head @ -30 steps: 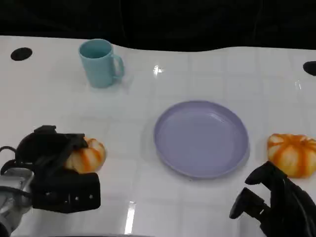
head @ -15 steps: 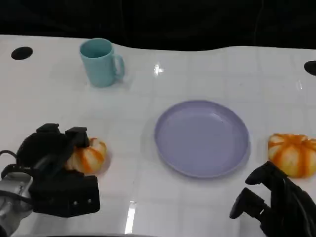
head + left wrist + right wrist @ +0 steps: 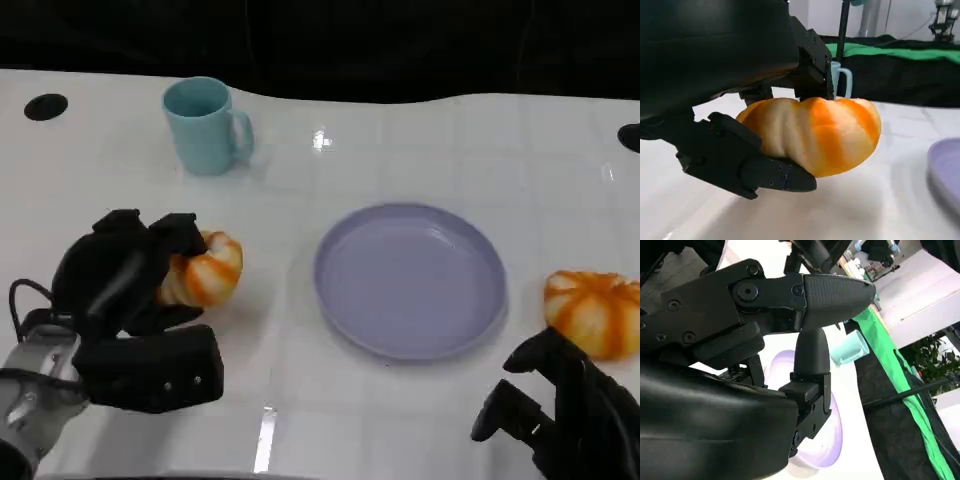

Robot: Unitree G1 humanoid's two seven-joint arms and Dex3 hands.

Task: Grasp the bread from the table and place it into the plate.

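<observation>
My left hand [image 3: 125, 285] grips an orange-and-cream striped bread roll [image 3: 205, 272], lifted a little off the white table to the left of the lavender plate [image 3: 410, 280]. The left wrist view shows that roll [image 3: 815, 132] pinched between black fingers [image 3: 750, 165], with the plate's rim [image 3: 945, 170] further on. A second, similar roll [image 3: 593, 310] lies on the table just right of the plate. My right hand [image 3: 565, 415] hovers at the near right, in front of that roll, fingers apart and holding nothing; its fingers [image 3: 825, 295] stand before the plate [image 3: 832, 432].
A light blue mug [image 3: 205, 125] stands at the back left of the table [image 3: 300, 400]. Black round holes sit at the far left [image 3: 45, 107] and far right [image 3: 630, 137] edges. The mug [image 3: 850, 347] also appears beyond the plate in the right wrist view.
My left hand has lifted the bread roll and carried it up and to the right, toward the plate. The right hand has stayed put.
</observation>
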